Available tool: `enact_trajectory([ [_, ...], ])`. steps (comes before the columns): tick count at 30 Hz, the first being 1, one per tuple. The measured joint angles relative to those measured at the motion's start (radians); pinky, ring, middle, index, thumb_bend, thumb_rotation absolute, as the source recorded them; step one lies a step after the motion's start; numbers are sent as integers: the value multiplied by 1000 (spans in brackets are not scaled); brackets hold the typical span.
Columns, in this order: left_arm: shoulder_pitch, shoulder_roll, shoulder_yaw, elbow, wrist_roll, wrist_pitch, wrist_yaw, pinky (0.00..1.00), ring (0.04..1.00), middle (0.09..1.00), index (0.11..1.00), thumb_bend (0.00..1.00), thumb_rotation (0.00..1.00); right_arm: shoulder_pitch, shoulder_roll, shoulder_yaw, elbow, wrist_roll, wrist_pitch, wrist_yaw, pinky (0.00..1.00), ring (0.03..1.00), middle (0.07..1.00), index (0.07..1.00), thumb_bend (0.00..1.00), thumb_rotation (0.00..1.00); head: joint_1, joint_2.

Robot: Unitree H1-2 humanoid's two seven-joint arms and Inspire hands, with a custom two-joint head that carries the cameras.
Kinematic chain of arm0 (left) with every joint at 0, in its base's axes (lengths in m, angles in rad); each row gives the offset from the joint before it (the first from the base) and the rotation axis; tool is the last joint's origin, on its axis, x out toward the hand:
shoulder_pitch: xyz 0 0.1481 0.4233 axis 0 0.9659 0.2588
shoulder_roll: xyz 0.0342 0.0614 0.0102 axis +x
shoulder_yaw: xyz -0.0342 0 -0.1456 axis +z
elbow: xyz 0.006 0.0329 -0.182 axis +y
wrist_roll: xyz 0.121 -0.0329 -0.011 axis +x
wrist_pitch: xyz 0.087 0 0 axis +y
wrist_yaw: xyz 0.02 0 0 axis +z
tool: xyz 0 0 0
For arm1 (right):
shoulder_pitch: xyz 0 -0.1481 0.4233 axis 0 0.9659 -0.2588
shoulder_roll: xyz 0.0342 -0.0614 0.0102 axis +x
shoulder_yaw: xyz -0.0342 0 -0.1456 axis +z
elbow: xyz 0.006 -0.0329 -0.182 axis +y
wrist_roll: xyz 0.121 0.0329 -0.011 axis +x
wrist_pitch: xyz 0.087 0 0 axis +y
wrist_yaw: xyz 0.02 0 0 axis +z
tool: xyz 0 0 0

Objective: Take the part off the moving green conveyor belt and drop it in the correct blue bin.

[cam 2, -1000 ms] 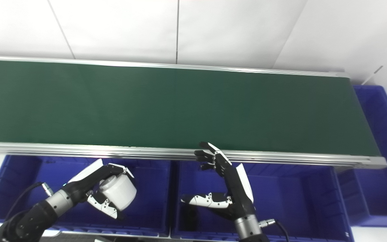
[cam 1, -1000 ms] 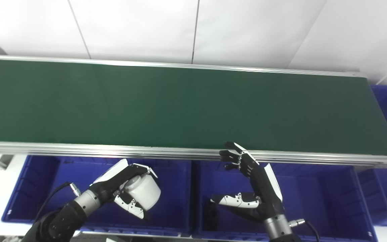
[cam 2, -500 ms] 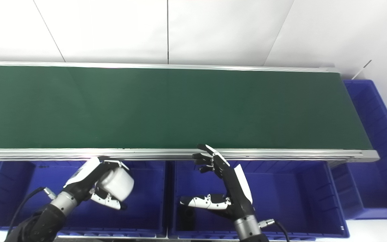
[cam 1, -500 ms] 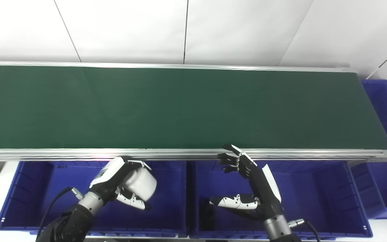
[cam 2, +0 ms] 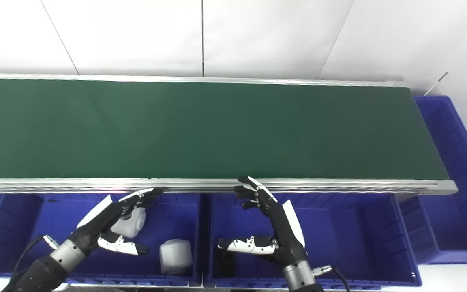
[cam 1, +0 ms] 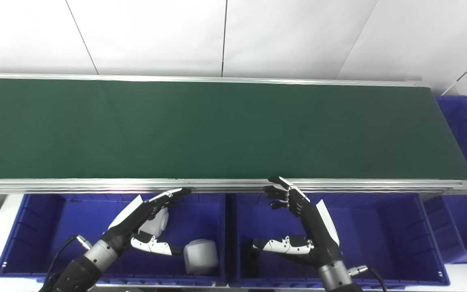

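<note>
My left hand (cam 1: 136, 221), half second ago clutching white cylindrical part (cam 1: 200, 256), now spread; part lies in lower-left blue bin (cam 1: 35, 243). Drop done. Right hand (cam 1: 310, 227) spread, empty.

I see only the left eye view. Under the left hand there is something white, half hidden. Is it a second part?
Observer: Yes. The right eye view shows more of it: a hidden white part lies in the left bin, behind the open left hand and apart from the other white part.
Operator: The far right bin is cut by my picture's edge. Anything inside?
Observer: The right eye view shows more of the far right bin; no part is in what shows.
</note>
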Motion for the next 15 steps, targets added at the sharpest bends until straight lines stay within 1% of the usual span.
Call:
enact_trajectory([
  [2,20,-26,33,-20,-39,-2,-4,706,753,773,774,857,319,3,-1,0,0,0,0,0,684,763,783,849,855,213,5,-5],
  [3,30,-40,54,-25,-48,-2,-10,695,748,770,773,855,289,3,-2,0,0,0,0,0,685,763,785,849,856,216,5,-5],
  [5,49,-70,93,-29,-70,-2,-22,690,752,781,781,855,268,3,-4,0,1,-1,0,0,688,764,787,851,852,213,9,-9],
  [6,56,-89,126,-29,-78,-3,-33,691,756,788,786,853,263,3,-5,0,1,-1,0,0,689,764,788,852,850,211,9,-9],
  [8,63,-123,170,-28,-88,-3,-45,701,772,810,803,852,268,2,-9,0,5,-1,0,0,688,762,787,853,850,210,11,-15],
  [11,64,-156,214,-28,-90,-3,-74,705,785,824,821,860,276,-1,-11,0,13,-2,0,0,688,759,784,853,854,211,12,-15],
  [15,62,-182,263,-17,-90,-3,-122,711,787,825,832,875,299,-2,-11,0,24,-6,0,0,689,768,794,850,859,223,8,-14],
])
